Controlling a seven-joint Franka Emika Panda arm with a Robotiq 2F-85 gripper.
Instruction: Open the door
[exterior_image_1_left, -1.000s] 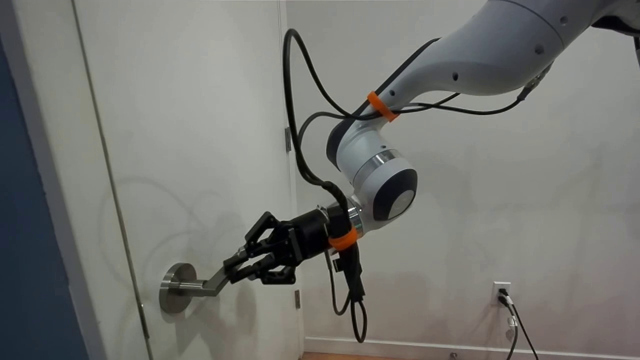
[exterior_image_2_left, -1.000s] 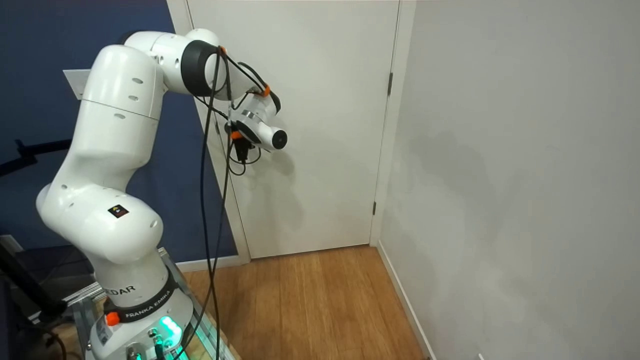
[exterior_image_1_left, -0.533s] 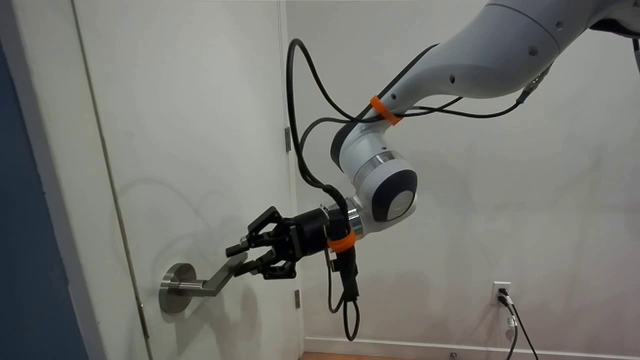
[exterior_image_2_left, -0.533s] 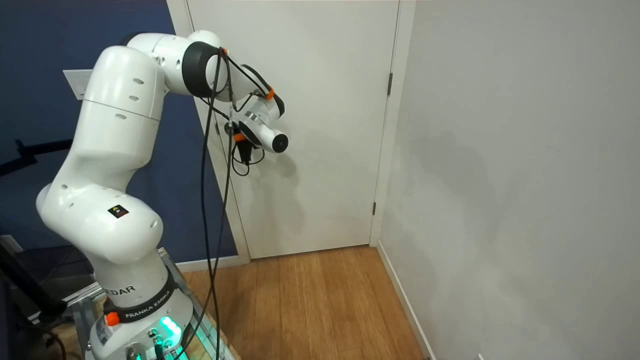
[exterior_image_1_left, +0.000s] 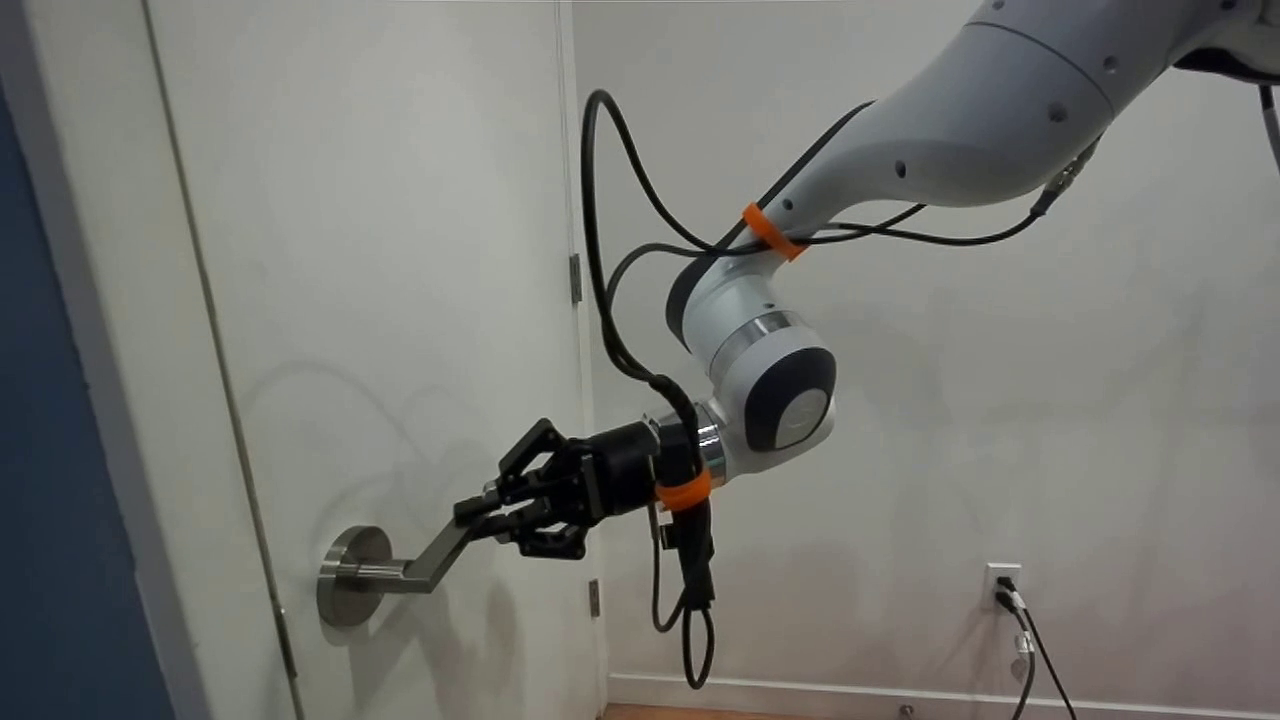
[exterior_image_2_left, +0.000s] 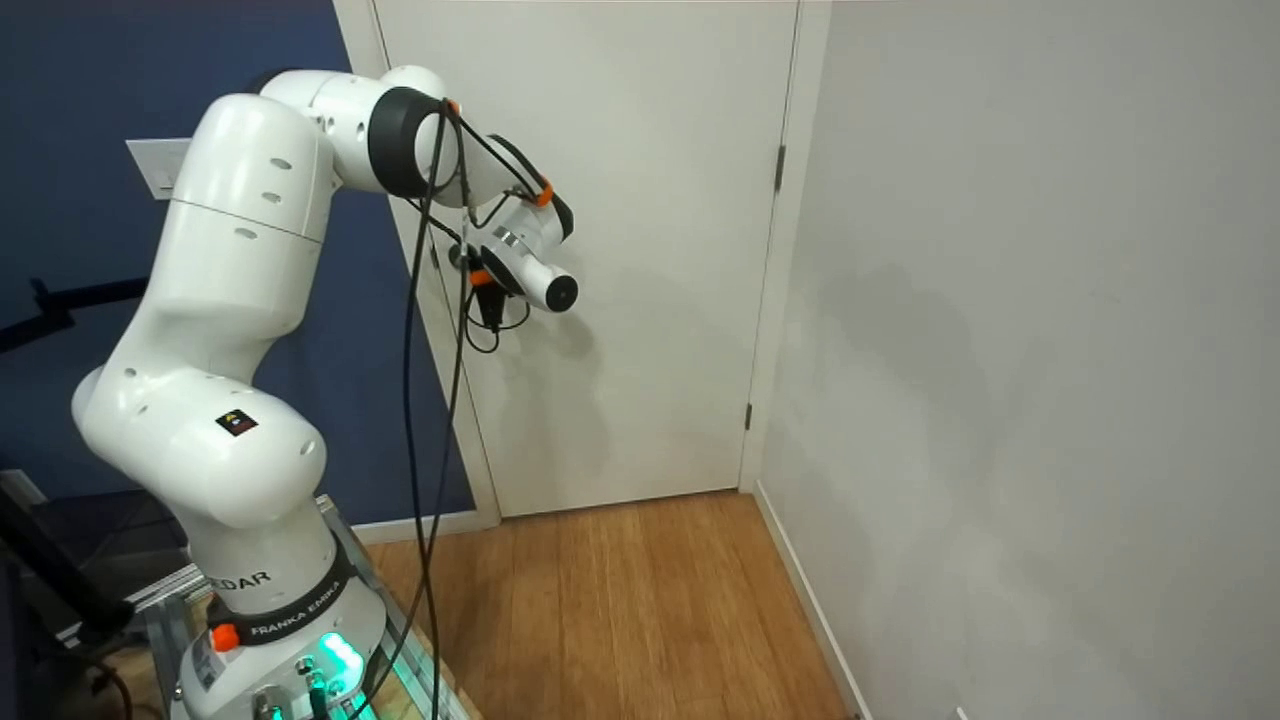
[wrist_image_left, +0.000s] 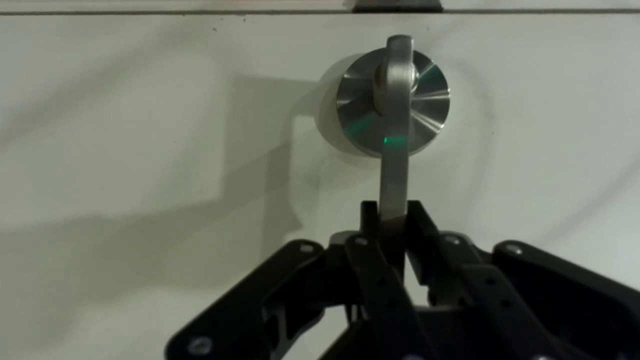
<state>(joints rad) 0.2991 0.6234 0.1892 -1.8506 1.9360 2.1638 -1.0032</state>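
Claw (wrist_image_left: 392, 214) clamps lever handle (wrist_image_left: 395, 172) near its free end, presumably for leverage to turn it down; door (exterior_image_1_left: 380, 240) stands closed just ahead of claw, so unlatching likely comes before any swing

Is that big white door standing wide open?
No: in an exterior view, the door sits flush inside its white frame.

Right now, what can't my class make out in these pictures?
Top of the door: cut off by the upper edge, both exterior views.
Free end of the lever handle: wrist view, covered by the tool.
The tool's grip: in an exterior view, behind the arm's wrist.
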